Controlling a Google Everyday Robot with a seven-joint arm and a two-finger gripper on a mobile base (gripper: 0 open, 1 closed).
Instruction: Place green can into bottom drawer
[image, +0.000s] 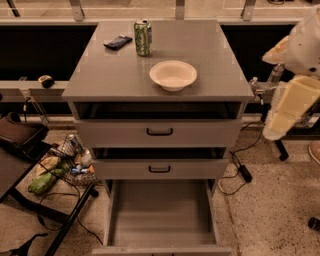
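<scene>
the green can stands upright near the back edge of the grey cabinet top, left of centre, its silver lid up. the gripper is at the lower end of the pale arm at the right side of the view, beyond the cabinet's right edge and higher than the top surface, well apart from the can, with the whole width of the top between them; whether it is wide or narrow cannot be told. the bottom drawer is pulled out toward the camera below the other two, its plain grey floor and low side walls in full view. the middle drawer and the top drawer, each with a black handle, sit stepped above it with dark gaps over their fronts. on the top, a dark flat packet lies just left of the can, close to it, and a white bowl sits in front of and to the right of the can, on the line between can and arm. on the floor to the left, a wire basket holds mixed packets and bottles, beside a dark stand. a black power brick with its cable lies on the floor right of the cabinet.
</scene>
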